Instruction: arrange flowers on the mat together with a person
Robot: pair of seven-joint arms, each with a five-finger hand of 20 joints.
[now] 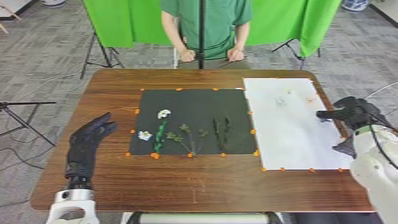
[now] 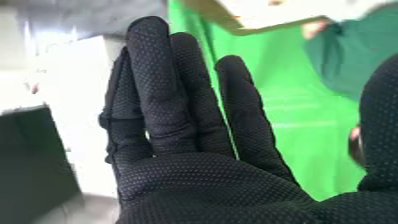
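**Operator:** State the position of the task items in the head view.

**Technician:** The black mat (image 1: 200,106) lies flat on the brown wooden table (image 1: 169,187). On its left part, the upper white flower (image 1: 164,114) sits at the far end of a leafy green stem (image 1: 160,136). The lower white flower (image 1: 145,135) lies near that stem, on the robot's left. The branching sprig (image 1: 187,139) lies just to the right of the green stem. Slender dark stems (image 1: 217,132) lie farther right, side by side.

**Operator:** Adjacent parts?

**Technician:** The white sheet (image 1: 284,132) lies beside the mat, on the robot's right. It bears a faint grey-green design (image 1: 281,101). Orange pieces (image 1: 155,156) are set along the edges of mat and sheet.

**Operator:** Report hand status.

**Technician:** Left hand (image 1: 84,142): beside the mat, apart from the flowers, fingers extended and close together. Right hand (image 1: 357,111): at the sheet's outer edge, well apart from the flowers. Whether it touches the sheet, I cannot tell.

**Operator:** What does the right wrist view add?

**Technician:** Finger detail. The right hand (image 2: 200,182) is spread: fingers straight, some side by side, thumb well apart, nothing pinched. Green cloth (image 2: 298,145) hangs beyond.
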